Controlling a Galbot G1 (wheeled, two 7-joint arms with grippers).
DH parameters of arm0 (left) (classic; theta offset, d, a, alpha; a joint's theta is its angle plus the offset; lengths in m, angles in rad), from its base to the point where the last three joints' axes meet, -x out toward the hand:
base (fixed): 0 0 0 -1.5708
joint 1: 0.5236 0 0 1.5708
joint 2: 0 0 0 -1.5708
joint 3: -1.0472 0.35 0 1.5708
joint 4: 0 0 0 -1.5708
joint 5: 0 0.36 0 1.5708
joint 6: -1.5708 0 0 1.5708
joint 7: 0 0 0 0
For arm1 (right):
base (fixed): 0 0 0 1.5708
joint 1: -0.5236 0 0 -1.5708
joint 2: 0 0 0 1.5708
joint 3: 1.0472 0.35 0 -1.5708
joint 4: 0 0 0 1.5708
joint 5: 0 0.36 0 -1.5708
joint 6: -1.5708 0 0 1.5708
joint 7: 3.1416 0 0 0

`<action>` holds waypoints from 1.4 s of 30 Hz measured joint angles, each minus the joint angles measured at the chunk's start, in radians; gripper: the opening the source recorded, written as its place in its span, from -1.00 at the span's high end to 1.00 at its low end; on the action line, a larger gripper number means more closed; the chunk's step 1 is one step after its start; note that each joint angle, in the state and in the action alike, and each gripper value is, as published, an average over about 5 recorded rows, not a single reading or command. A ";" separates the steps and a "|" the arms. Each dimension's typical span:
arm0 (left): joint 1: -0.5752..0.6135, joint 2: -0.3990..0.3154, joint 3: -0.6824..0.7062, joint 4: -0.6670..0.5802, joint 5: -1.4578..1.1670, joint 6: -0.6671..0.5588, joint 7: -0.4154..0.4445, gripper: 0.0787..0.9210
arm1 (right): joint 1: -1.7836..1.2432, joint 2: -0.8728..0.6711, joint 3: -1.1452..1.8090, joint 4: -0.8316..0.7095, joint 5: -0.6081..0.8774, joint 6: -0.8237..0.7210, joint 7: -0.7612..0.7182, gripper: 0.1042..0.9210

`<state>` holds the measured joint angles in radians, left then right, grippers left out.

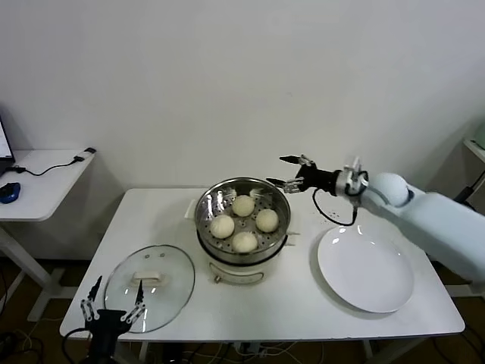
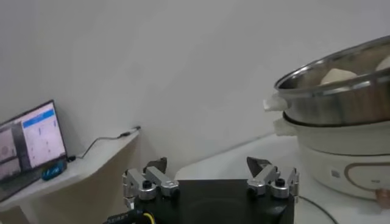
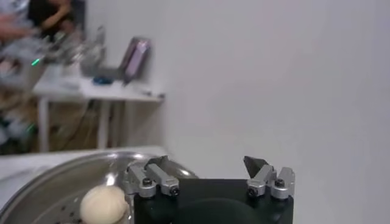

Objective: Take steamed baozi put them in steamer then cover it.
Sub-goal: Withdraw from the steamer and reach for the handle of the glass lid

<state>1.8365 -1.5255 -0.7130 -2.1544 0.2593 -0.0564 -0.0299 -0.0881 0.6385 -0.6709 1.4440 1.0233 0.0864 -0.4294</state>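
So the white table [image 1: 250, 303] carried everything. Biggest thing on it was the steamer sitting about mid-table, then the empty white plate [image 1: 365, 269] toward the right edge, then the cover [image 1: 149, 287] lying flat near the front-left corner. All four steamed baozi [image 1: 243, 205] were already sitting in the steamer's perforated tray, so by my read only the lid was left to do.

That cover looked like glass with a metal rim, so I'd guess stiff, a bit heavy, slick and breakable. The white bar handle [image 1: 149, 277] in its middle seemed the only sane place to pinch, straight from above, keeping it level. The buns looked soft and squishy, not something to bump.

Left gripper [image 1: 114, 312] hovered at the front-left edge just beside the cover, fingers spread wide, holding nothing. Right gripper [image 1: 294, 173] hung over the steamer's back-right rim, also spread and empty.
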 measured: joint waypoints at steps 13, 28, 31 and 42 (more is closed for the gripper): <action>-0.020 0.030 -0.030 0.013 0.539 -0.034 0.007 -0.77 | -0.740 0.062 0.726 0.155 -0.112 0.018 0.075 -0.76; -0.132 0.035 0.007 0.230 1.200 -0.018 -0.112 -0.77 | -1.146 0.229 1.120 0.183 -0.266 0.020 0.090 -0.76; -0.167 0.034 0.013 0.286 1.246 -0.015 -0.142 -0.77 | -1.174 0.251 1.147 0.177 -0.295 0.020 0.092 -0.76; -0.293 0.048 0.020 0.464 1.323 0.006 -0.226 -0.77 | -1.251 0.298 1.213 0.165 -0.371 0.026 0.095 -0.76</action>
<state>1.5431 -1.4778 -0.6929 -1.6908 1.5826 -0.0503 -0.2563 -1.3392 0.9364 0.5423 1.6094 0.6522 0.1128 -0.3340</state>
